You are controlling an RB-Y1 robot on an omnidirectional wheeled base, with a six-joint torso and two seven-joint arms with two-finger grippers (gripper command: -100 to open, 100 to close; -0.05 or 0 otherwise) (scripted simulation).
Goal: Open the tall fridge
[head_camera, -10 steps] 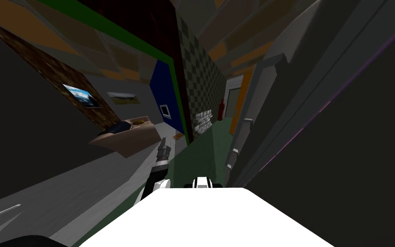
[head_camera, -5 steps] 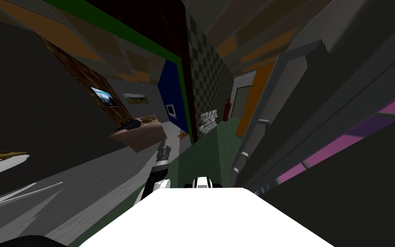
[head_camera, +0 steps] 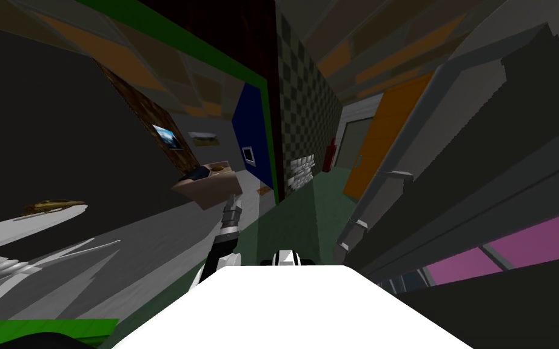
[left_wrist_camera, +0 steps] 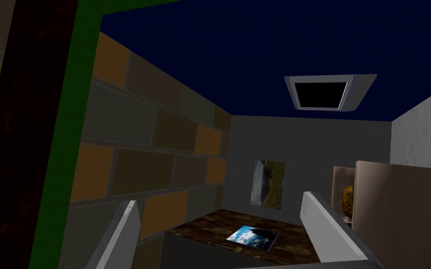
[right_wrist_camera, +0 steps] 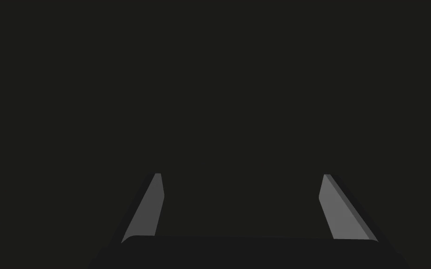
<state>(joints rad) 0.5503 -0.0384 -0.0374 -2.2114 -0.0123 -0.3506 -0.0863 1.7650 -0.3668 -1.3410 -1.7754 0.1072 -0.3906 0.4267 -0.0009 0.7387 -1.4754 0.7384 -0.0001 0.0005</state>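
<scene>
head view, rolled hard over, takes in a narrow room with a green floor (head_camera: 290, 212). one left gripper (head_camera: 232, 209) shows small above the chest, pointing toward one brown bench (head_camera: 211, 189). in the left wrist view its two fingers stand well apart with nothing between them. one right gripper (right_wrist_camera: 242, 175) faces a flat dark grey surface, its two fingers likewise spread and holding nothing.

what seems to be the tall fridge (head_camera: 418, 145) rises along my right side as a long grey body, though the lens stretches it too far to be sure where its door ends. three pale grey handles stick out from its near edge, the farther handle (head_camera: 396, 176), the middle handle and the nearer handle (head_camera: 350, 227). low beside it lie two pink panels, the upper pink panel (head_camera: 527, 233) and the lower pink panel (head_camera: 460, 265).

beyond the fridge stands one orange door (head_camera: 387, 139). one red extinguisher (head_camera: 331, 154) stands at the foot of the checkered wall (head_camera: 302, 109). the blue wall (head_camera: 245, 121) has one white-framed opening (head_camera: 248, 154).

two framed pictures hang on the far walls, a blue sky picture (head_camera: 168, 136) and a greenish landscape picture (head_camera: 204, 138). the bench carries two things, a dark thing (head_camera: 194, 174) and a tan round thing (head_camera: 217, 165), side by side. at the far left one white ledge (head_camera: 23, 227) bears one yellowish thing (head_camera: 54, 205).
</scene>
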